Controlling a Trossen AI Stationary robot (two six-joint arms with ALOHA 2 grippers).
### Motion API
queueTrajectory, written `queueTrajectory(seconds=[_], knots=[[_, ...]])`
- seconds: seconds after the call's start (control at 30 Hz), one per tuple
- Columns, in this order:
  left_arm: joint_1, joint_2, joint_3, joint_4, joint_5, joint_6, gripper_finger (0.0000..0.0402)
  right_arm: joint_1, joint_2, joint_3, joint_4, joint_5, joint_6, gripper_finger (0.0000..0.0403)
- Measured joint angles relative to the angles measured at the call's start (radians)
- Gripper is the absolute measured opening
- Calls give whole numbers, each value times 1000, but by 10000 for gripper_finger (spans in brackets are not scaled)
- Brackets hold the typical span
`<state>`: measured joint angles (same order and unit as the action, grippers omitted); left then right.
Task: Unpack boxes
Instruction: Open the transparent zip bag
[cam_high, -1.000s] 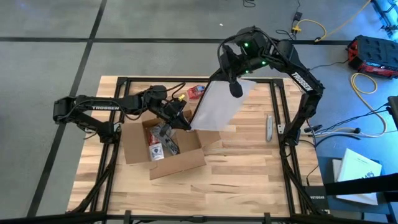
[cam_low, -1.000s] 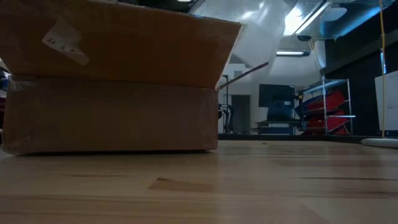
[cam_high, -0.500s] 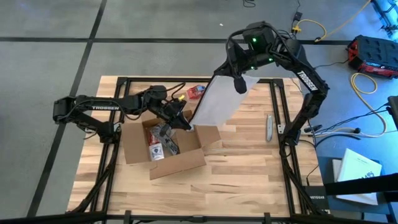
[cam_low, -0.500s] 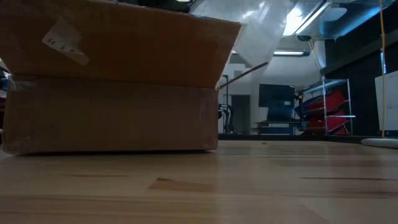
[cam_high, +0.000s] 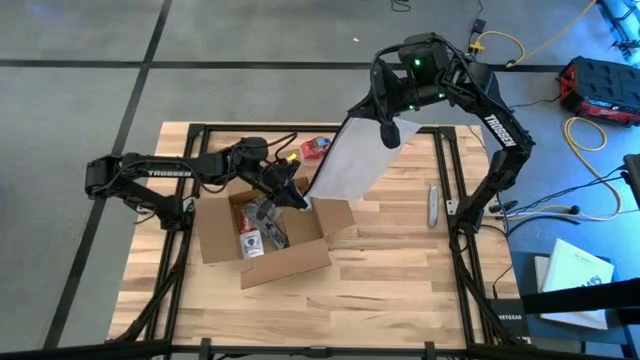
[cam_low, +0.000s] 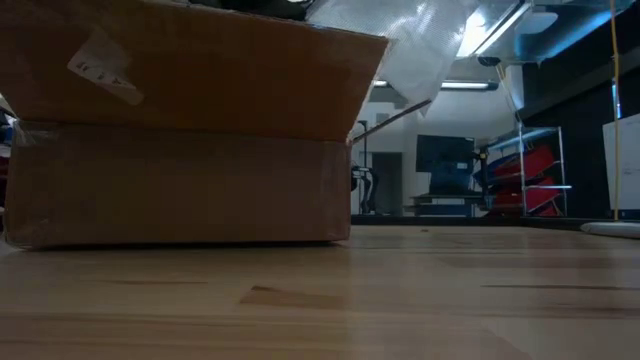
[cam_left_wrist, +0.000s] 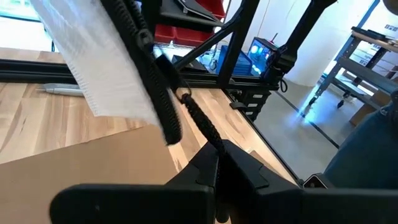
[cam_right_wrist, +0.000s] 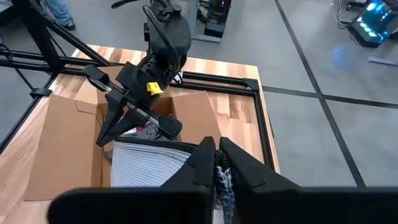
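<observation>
Now the right gripper (cam_high: 388, 133), clamped on the plastic bag (cam_high: 350, 165), has risen higher, drawing it clear of the box (cam_high: 262, 238) below.

White lettering "TROSSEN" runs along the left arm (cam_high: 165, 173). The same word appears on the right arm (cam_high: 497, 127). "NETGEAR" is also legible.

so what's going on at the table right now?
Unpacking in progress. The right gripper, fingers shut on the clear plastic bag, holds it up over the table's far side, its lower end hanging near the open cardboard box. The left gripper is shut too, sitting at the box's far rim by a raised flap. Other items are inside the box. A red-and-blue object lies behind it.
</observation>
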<state>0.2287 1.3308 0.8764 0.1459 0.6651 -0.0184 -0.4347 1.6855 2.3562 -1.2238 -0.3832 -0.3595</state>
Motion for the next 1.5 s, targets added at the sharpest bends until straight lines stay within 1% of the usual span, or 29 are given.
queueTrajectory(seconds=[0.53,0.87,1.17,1.23,1.3,1.4,1.5], knots=[[-1,0,0,-1,0,1,0,0,0,0,4,2,0,0],[-1,0,0,-4,0,22,0,0,0,0,51,8,14,0],[-1,0,0,2,0,-32,1,2,0,-2,33,7,20,0],[-1,0,0,15,1,-54,11,2,0,-2,30,7,21,0],[-1,0,0,38,1,-73,30,2,0,-2,30,7,21,0],[5,0,0,73,0,-109,73,2,0,-2,30,7,24,0],[7,0,0,102,-22,-130,123,2,0,-2,30,7,37,0]])
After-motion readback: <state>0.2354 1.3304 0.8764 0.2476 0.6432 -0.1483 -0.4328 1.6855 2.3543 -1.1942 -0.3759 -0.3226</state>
